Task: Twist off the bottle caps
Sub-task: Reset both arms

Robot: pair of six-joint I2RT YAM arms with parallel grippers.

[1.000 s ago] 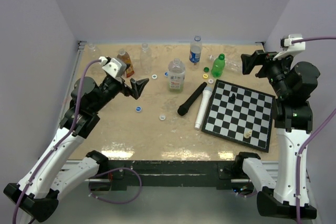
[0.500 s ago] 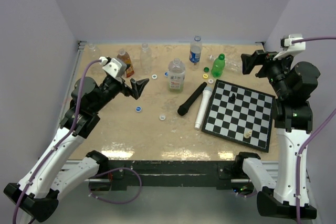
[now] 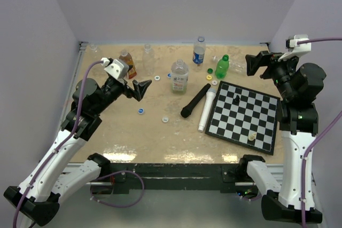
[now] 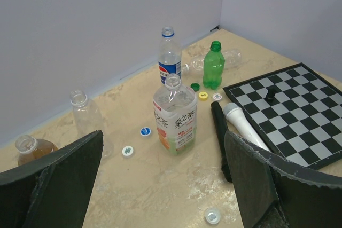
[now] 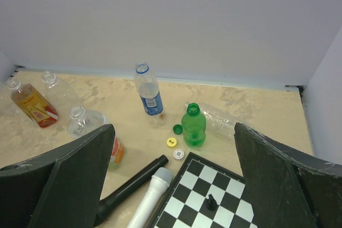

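A: The left end effector [image 3: 134, 85] is hovering wide open, gripping nothing, above the counter [image 3: 123, 132]. And the bottles?

B: The amber bottle [image 3: 127, 63] is standing far left, uncapped. Loose caps [image 3: 140, 111] are lying near the tea bottle [image 3: 179, 76]. The green bottle [image 3: 222, 66] is standing beside its green cap [image 4: 215, 45]. The right end effector [image 3: 255, 65] is gaping, empty.

Plain pale lavender walls [image 3: 176, 4] fill the top of the overhead frame and run down its left and right sides, enclosing a beige, marbled surface [image 3: 155, 132] on three sides. Soft, even light leaves glossy white reflections [image 3: 120, 153] along the surface's lower edge, just above a dark front rail [image 3: 181, 170].
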